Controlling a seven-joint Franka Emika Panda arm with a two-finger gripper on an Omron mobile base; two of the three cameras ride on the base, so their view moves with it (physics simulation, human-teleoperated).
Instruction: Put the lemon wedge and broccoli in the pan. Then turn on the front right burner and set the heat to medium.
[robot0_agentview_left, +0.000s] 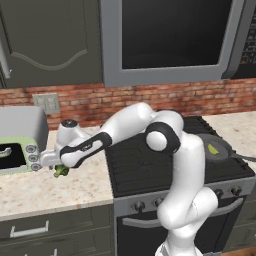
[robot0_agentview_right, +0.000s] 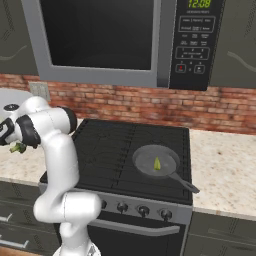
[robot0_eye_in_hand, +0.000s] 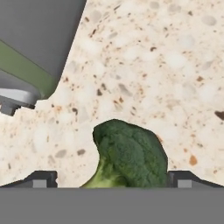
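The fingers (robot0_eye_in_hand: 42, 179) stood spread and released on either side of the broccoli (robot0_eye_in_hand: 127, 155) on the speckled tabletop (robot0_eye_in_hand: 166, 65), beside a toaster oven (robot0_agentview_left: 20, 137). The lemon wedge (robot0_agentview_right: 157, 163) lay in the pan (robot0_agentview_right: 150, 170). The microwave (robot0_agentview_right: 195, 40) clock read 12:08.

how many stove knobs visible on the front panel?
4 small dark round knobs in the right base view, in a row along the range's front panel. The white arm may hide more at the left.
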